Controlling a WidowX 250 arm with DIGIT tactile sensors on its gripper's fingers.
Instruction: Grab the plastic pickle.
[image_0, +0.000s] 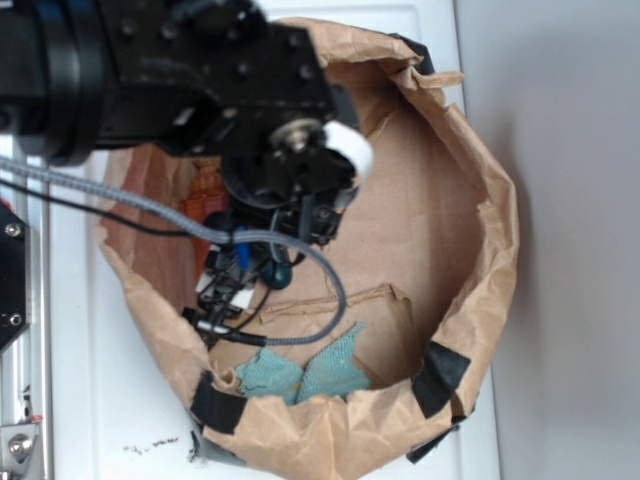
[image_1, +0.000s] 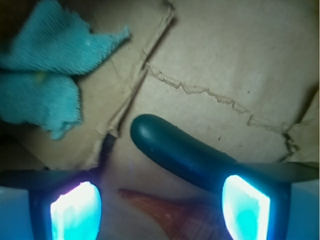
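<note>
No text, label, brand or number can be read in either view. The only marks are a few small dark specks on the white table (image_0: 75, 300) at its near left edge, too tiny and blurred to tell whether they are letters

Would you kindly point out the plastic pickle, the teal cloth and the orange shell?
plastic pickle (image_1: 170, 147): wrist view, on its glossy upper body.
teal cloth (image_1: 45, 80): wrist view, middle of the fabric.
orange shell (image_1: 172, 215): wrist view, on its ridged surface.
</note>
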